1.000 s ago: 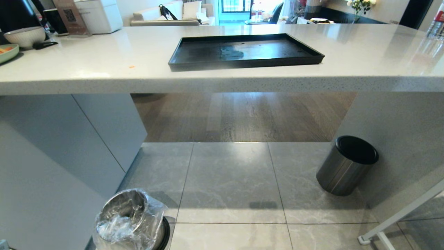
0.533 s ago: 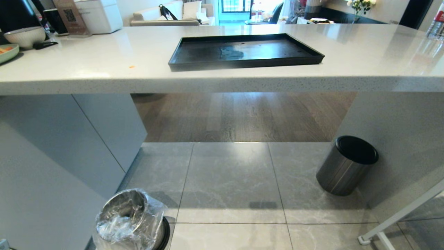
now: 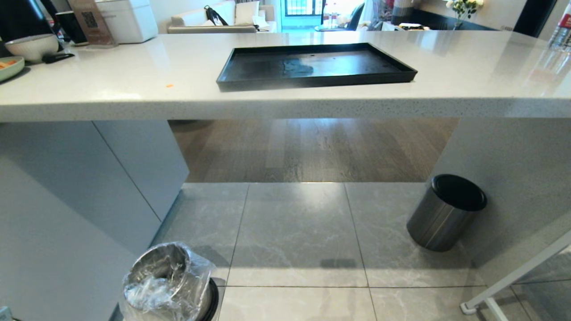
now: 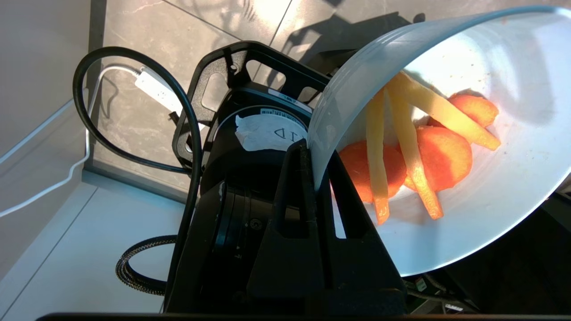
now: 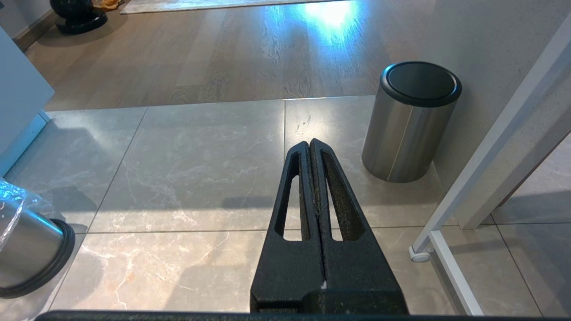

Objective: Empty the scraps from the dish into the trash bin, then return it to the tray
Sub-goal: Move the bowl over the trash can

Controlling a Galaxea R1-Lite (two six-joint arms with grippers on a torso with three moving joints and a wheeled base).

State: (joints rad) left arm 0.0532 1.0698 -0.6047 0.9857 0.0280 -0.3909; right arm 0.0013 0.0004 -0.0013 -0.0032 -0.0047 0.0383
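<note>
My left hand point(image 4: 314, 165) is clamped on the rim of the dish point(image 4: 490, 214), one finger inside the wall, one outside. The dish hangs tilted, above a dark part of my own body rather than over the bin as far as I can tell. It is a small deep bowl, thin-walled, glossy and pale; I judge it light but slick and breakable, so a rim pinch is the only hold on offer and it will want to swing when tipped. The scraps point(image 4: 415, 156) lie inside: round orange carrot slices, damp-looking, under thin pale yellow sticks. They may cling to the glaze.

My right hand point(image 5: 311, 154) hangs idle above the floor tiles, fingers pressed together on nothing.

Down by my left side stands the bin point(image 3: 167, 285), shiny steel, round, with a crinkled clear liner over its rim. Farther right stands a matte steel can point(image 3: 444, 214) with a black top. Beyond, on the speckled worktop point(image 3: 134, 84), the tray point(image 3: 250, 78) waits: flat, black, low-rimmed, smeared wet.
</note>
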